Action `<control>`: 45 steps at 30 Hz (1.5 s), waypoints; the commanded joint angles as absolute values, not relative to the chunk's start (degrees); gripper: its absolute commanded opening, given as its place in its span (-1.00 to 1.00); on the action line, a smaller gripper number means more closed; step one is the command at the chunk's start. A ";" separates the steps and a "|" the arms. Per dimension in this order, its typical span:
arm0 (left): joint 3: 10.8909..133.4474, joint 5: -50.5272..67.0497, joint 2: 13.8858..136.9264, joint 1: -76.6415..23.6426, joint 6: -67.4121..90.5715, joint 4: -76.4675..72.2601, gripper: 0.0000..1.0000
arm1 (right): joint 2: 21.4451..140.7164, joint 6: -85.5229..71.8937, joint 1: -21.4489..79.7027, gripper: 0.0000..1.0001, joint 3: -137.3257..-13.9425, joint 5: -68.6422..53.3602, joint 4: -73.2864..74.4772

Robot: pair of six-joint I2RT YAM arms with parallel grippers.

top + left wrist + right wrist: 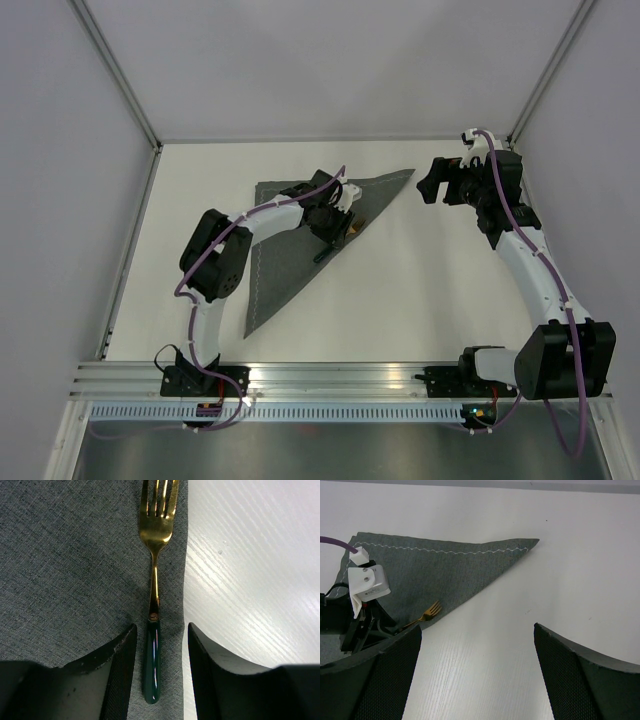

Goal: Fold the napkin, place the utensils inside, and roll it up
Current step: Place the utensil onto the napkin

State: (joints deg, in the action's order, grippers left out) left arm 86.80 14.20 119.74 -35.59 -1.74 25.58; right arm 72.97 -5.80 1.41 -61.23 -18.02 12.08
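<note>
- Since the napkin (285,260) is soft, limp cloth, lying folded in a triangle on the bench (430,300), it looks light and is best pinched at a corner.
- Left fingers (120,680) stand apart, straddling the fork (155,580) handle along the fold, gripping nothing.
- Right fingers (580,675) gape wide above the bench, empty.

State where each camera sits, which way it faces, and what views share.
Top external: above and behind the bases, facing down on table, folded napkin, both arms.
Left wrist: on the left arm, facing straight down at the fork on the napkin; open left gripper flanks its handle.
Right wrist: on the right arm, facing low across the table at the napkin; open right gripper at bottom.
Shared: both wrist views show fork and napkin.
</note>
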 commanded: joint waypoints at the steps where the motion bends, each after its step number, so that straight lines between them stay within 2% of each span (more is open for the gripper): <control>1: 88.42 16.96 116.80 -35.59 -0.62 24.52 0.01 | 72.77 -6.68 1.58 0.96 -60.91 -18.54 12.22; 31: 84.55 18.99 118.57 -36.12 1.58 21.80 0.01 | 72.95 -6.77 1.41 0.96 -60.82 -18.37 12.39; 37: 87.27 15.65 116.90 -35.95 1.14 21.71 0.06 | 73.21 -6.94 1.41 0.96 -60.56 -18.72 12.22; 45: 91.93 18.54 115.58 -35.95 0.44 23.64 0.12 | 73.92 -7.21 1.32 0.96 -60.56 -19.16 12.22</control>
State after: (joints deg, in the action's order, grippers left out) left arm 88.71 16.91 119.46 -35.77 -0.23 23.64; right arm 73.28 -6.20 1.39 -61.17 -18.22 12.10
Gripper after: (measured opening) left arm 0.558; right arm 0.979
